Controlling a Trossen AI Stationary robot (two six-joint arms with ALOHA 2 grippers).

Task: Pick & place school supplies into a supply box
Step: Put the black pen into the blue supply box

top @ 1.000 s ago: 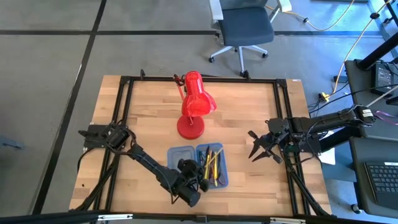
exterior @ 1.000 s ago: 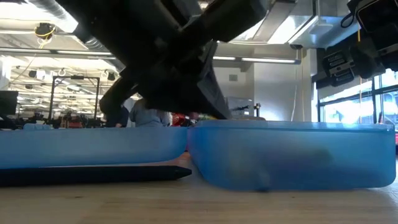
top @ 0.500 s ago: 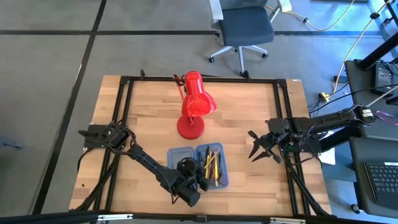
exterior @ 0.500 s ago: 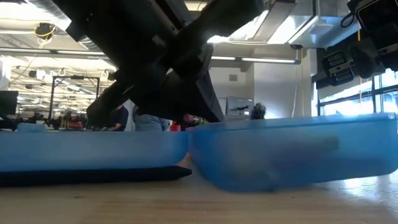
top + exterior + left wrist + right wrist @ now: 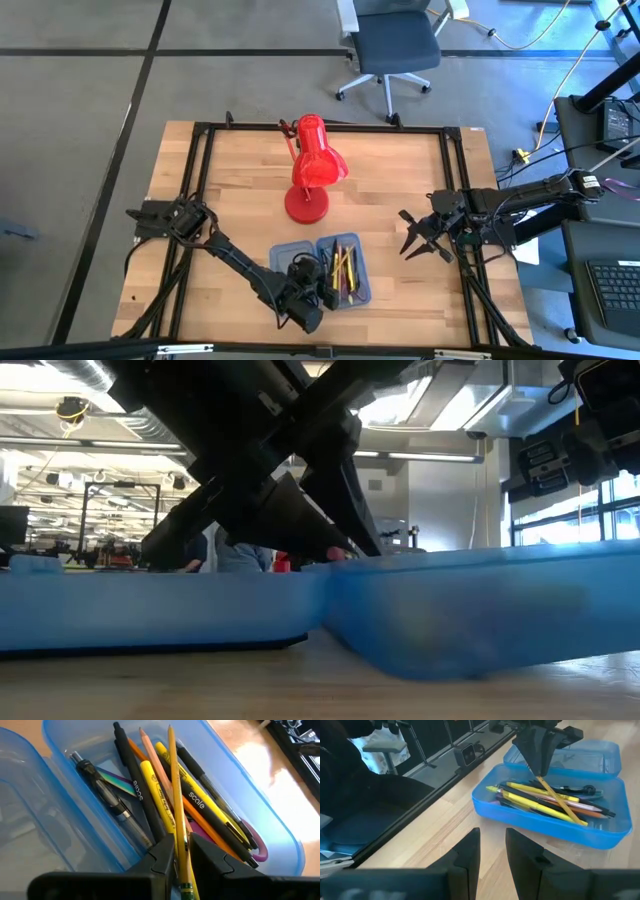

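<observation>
Left claw (image 5: 181,851) has just let go of a yellow pencil (image 5: 176,795) in the blue case (image 5: 352,291), six o'clock on the table; left askew, it could catch the rim.

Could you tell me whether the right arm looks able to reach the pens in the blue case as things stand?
Probably not cleanly: the left gripper hangs directly over the pens in the blue case, a pencil between its fingers, while the right gripper waits off to the side.

Left end effector (image 5: 322,287) low, fingers narrowly parted; right end effector (image 5: 412,238) hovers, parted.
</observation>
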